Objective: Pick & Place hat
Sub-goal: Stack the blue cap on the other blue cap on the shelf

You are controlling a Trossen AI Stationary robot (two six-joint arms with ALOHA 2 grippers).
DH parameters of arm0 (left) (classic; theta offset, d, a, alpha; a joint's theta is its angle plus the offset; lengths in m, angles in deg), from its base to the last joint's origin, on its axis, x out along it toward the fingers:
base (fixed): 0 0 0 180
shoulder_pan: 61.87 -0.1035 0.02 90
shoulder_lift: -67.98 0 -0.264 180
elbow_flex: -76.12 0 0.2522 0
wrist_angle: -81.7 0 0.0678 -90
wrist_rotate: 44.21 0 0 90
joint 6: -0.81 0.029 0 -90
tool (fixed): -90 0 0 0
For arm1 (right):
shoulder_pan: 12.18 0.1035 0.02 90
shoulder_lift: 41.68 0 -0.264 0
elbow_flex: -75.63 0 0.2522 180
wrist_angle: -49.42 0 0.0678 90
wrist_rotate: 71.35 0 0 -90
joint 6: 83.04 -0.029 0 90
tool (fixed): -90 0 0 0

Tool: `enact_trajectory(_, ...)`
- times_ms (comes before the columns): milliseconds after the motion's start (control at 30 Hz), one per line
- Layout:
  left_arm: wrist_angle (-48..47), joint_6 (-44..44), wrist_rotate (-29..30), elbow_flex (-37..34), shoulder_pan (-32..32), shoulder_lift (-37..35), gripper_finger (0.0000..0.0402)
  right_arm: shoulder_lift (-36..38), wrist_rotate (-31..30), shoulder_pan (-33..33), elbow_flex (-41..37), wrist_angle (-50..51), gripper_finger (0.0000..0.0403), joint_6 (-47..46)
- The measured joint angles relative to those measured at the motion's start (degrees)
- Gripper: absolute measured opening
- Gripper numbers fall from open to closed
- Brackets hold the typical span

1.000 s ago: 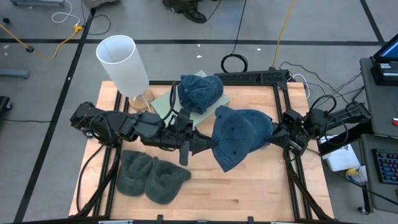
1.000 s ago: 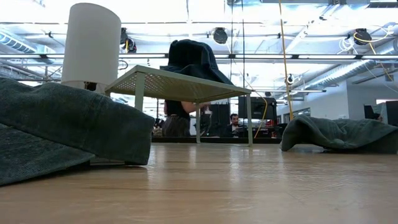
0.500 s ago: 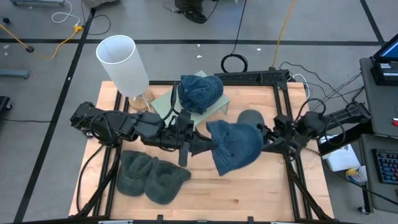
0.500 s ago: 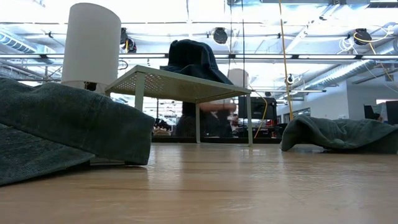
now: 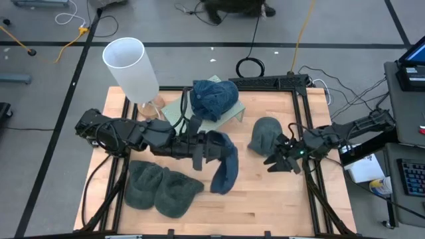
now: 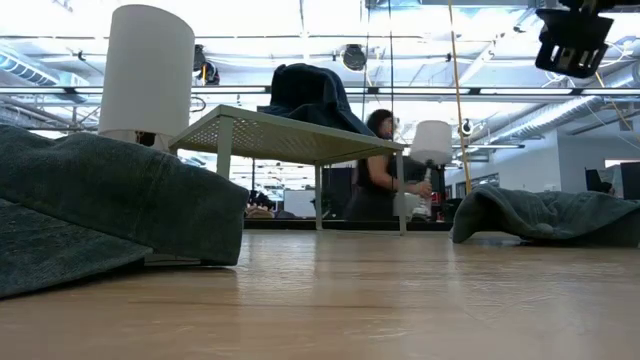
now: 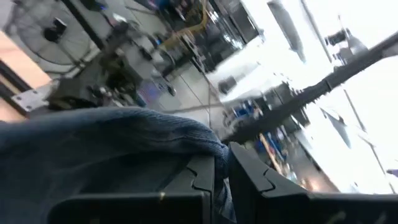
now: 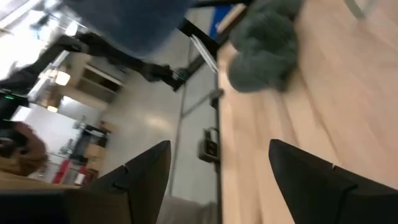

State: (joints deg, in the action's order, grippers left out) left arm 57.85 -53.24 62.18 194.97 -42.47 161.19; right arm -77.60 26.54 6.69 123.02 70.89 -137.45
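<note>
A blue denim hat [image 5: 224, 169] hangs from my left gripper [image 5: 207, 147] at the table's middle, and the gripper is shut on it. My right gripper [image 5: 282, 159] stands open to the hat's right, apart from it, with nothing between its fingers [image 8: 146, 177]. It also shows high up in the low view [image 6: 570, 40]. A second blue hat [image 5: 214, 98] sits on top of a small green stand [image 5: 236, 111] at the back. My left gripper pinches an edge of the blue hat [image 7: 202, 146] between its two fingers [image 7: 249, 180]. The fingers come level from the table's left. The hat droops slack below and beyond them. Whether its lower end [image 5: 221, 186] touches the table, I cannot tell.
A grey-green hat [image 5: 265, 136] lies on the wood just beyond my right gripper. Two grey beanies [image 5: 163, 189] lie at the near left. A white cylinder [image 5: 131, 66] stands at the far left. A person [image 6: 380, 165] moves in the room behind.
My right gripper has opened, let go of the blue hat and come down lower. The hat, spread between both grippers before, has collapsed toward my left gripper and hangs narrow. The grey-green hat under it now shows.
</note>
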Motion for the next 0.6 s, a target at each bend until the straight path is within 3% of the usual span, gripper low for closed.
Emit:
enact_trajectory(300,3.38,-3.08,13.56,-0.02,0.22,0.0,0.0022,0.02,-0.12,0.0,0.0,0.26,0.0259,-0.66)
enact_trajectory(600,8.82,-0.05,10.63,-0.05,-5.92,-1.0,0.0022,0.02,-0.3,0.0,0.0,0.05,0.0256,-0.6)
